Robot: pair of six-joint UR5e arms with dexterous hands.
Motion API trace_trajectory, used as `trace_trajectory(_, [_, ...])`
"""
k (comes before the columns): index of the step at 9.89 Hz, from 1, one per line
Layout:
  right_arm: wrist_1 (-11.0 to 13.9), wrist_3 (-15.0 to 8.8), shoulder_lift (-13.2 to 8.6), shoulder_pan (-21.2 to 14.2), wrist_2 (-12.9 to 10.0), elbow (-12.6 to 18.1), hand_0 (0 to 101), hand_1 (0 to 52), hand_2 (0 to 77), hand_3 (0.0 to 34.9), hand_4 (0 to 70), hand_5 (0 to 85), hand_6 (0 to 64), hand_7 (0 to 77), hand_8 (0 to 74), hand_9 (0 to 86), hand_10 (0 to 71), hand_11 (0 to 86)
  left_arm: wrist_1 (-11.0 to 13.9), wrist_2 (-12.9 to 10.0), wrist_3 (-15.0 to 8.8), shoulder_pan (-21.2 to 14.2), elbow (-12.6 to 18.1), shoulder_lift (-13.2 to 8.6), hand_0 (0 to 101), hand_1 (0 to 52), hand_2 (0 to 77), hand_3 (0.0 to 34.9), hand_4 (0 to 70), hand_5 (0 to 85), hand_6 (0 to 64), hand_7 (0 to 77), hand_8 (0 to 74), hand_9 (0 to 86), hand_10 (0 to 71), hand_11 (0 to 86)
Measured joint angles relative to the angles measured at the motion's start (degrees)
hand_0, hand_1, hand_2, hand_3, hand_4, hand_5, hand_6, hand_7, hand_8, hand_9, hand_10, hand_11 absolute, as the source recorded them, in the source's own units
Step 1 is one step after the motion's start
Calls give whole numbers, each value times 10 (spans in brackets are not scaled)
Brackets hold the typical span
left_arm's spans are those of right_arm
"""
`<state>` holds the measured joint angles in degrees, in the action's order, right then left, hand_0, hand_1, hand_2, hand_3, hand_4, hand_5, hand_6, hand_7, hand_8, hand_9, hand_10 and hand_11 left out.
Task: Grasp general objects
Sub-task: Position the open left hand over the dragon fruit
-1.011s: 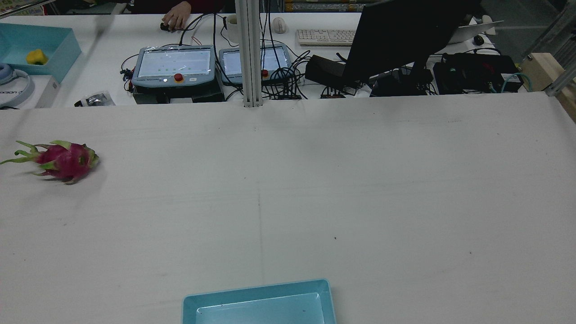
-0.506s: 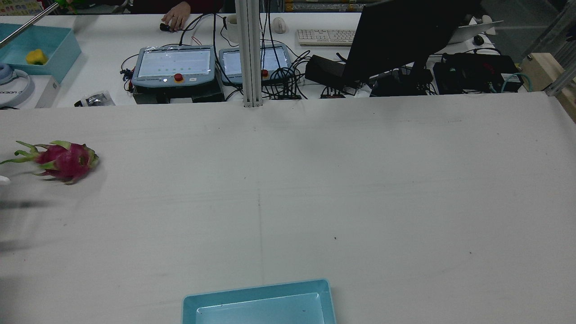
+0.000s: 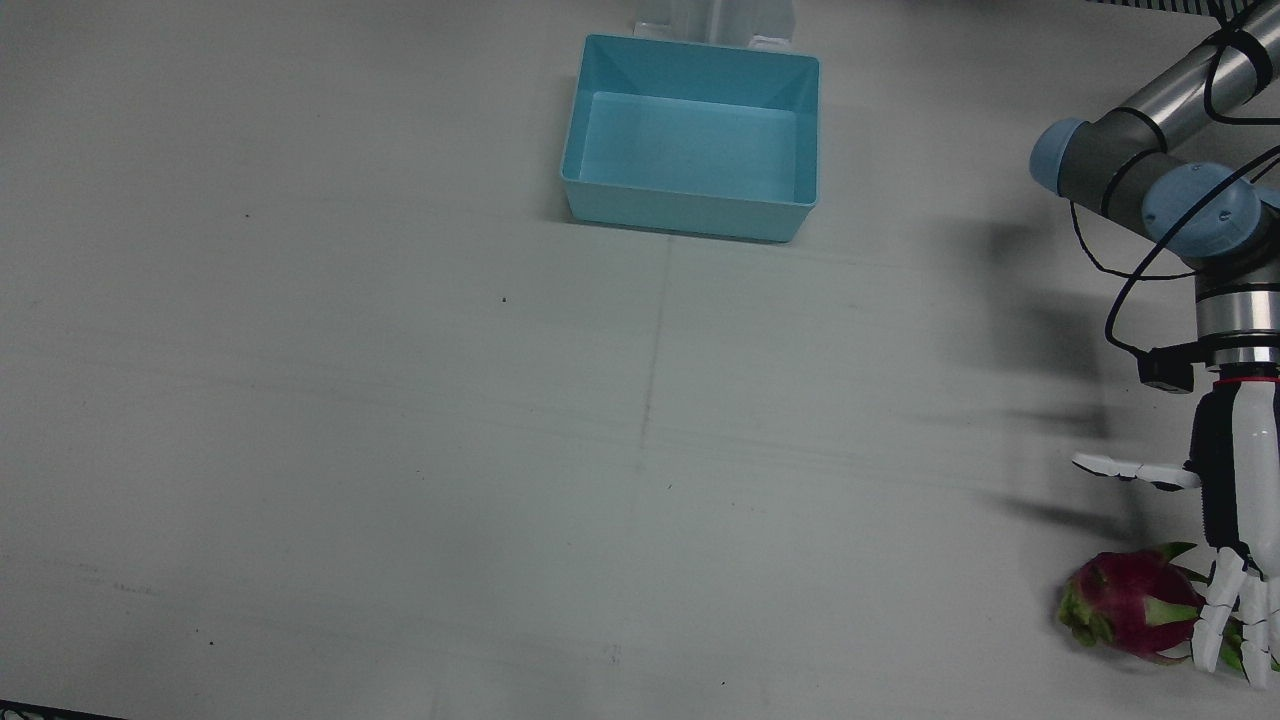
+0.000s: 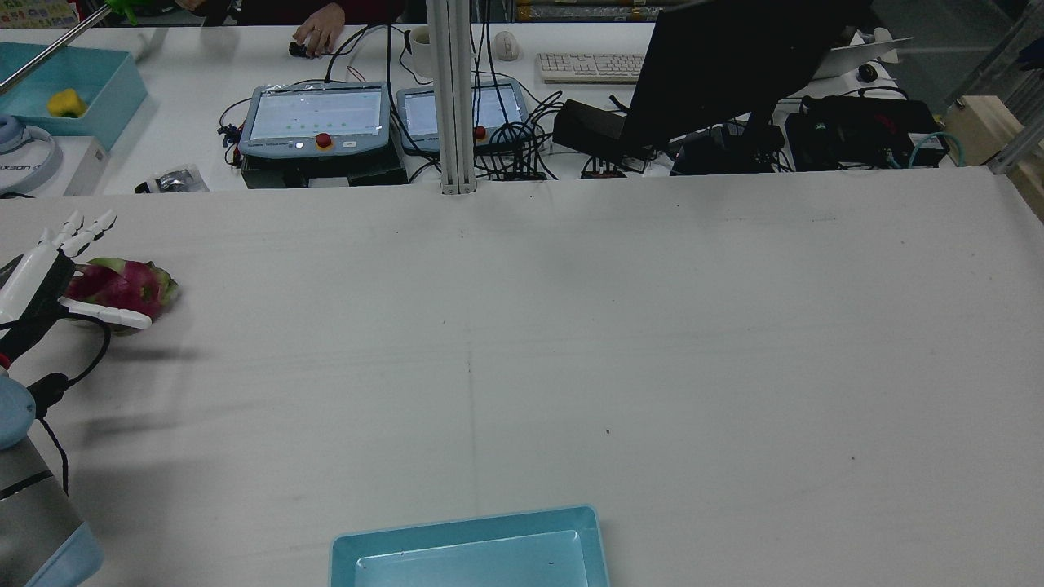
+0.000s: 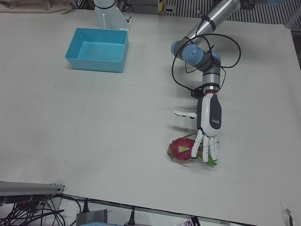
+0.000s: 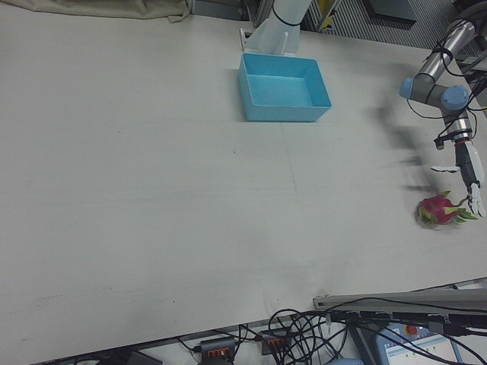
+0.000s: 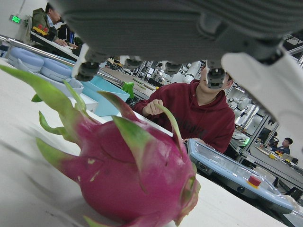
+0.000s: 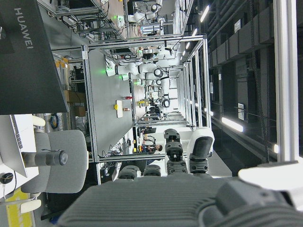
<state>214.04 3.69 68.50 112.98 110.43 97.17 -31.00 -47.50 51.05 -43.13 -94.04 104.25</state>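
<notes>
A pink dragon fruit (image 3: pixel 1130 605) with green scales lies on the white table near its edge on the left arm's side; it also shows in the rear view (image 4: pixel 130 285), the left-front view (image 5: pixel 181 148) and the right-front view (image 6: pixel 435 209). My left hand (image 3: pixel 1235 520) is open, palm down, right over the fruit, fingers stretched across its leafy end and thumb out to the side (image 5: pixel 209 127). In the left hand view the fruit (image 7: pixel 128 175) fills the frame just under the palm (image 7: pixel 180 28). My right hand (image 8: pixel 180 189) shows only in its own view, open and empty, raised away from the table.
An empty blue bin (image 3: pixel 690 210) stands at the robot's edge of the table, mid-width (image 4: pixel 465 530). Beyond the far edge is a desk with teach pendants (image 4: pixel 314 118), cables and a monitor (image 4: pixel 718 65). A person in a red hoodie (image 7: pixel 199 113) sits there.
My left arm has come into the rear view from the left edge and brought the open hand over the dragon fruit. The fruit has not moved.
</notes>
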Motion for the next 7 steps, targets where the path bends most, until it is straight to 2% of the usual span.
trace_trajectory(1, [0,0,0,0,0,0,2,60,16,0,0,742,0,0,0,11,0,11,-25,10,6,1,-1,10,512,0,16,291,60,22,11,44,11,5,136,5])
trace_trajectory(3, [0,0,0,0,0,0,2,60,16,0,0,742,0,0,0,16,0,11,-62,21,20,3,1,22,511,0,16,293,60,16,11,38,11,5,136,11])
trace_trajectory(5, [0,0,0,0,0,0,2,60,16,0,0,742,0,0,0,11,0,11,-75,34,71,3,3,32,510,0,11,291,60,16,11,27,11,5,136,5])
trace_trajectory(7, [0,0,0,0,0,0,2,60,16,0,0,742,0,0,0,11,0,11,-69,45,136,7,2,50,509,0,16,280,54,22,5,22,11,5,136,5])
